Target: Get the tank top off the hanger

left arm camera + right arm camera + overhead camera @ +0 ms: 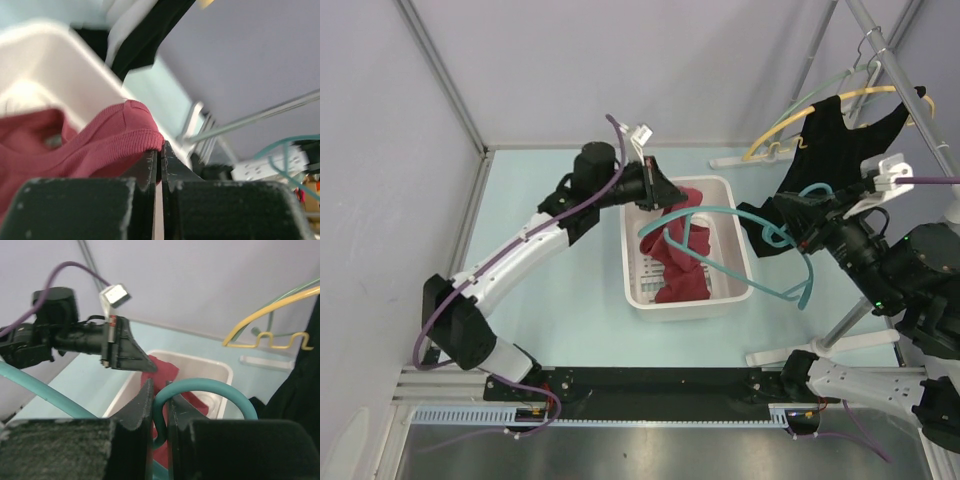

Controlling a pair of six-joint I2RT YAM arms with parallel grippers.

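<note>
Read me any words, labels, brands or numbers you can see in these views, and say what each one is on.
None can be read.
The small red-and-white strip on the left tool is too small to tell whether it bears print.
The bin, red top, teal hanger and black top show no print.

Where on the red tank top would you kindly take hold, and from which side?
Probably the raised ribbed edge of the tank top, from the left: it stands clear above the basket, while the hanger crosses its right side. The left gripper pinches there.
</note>
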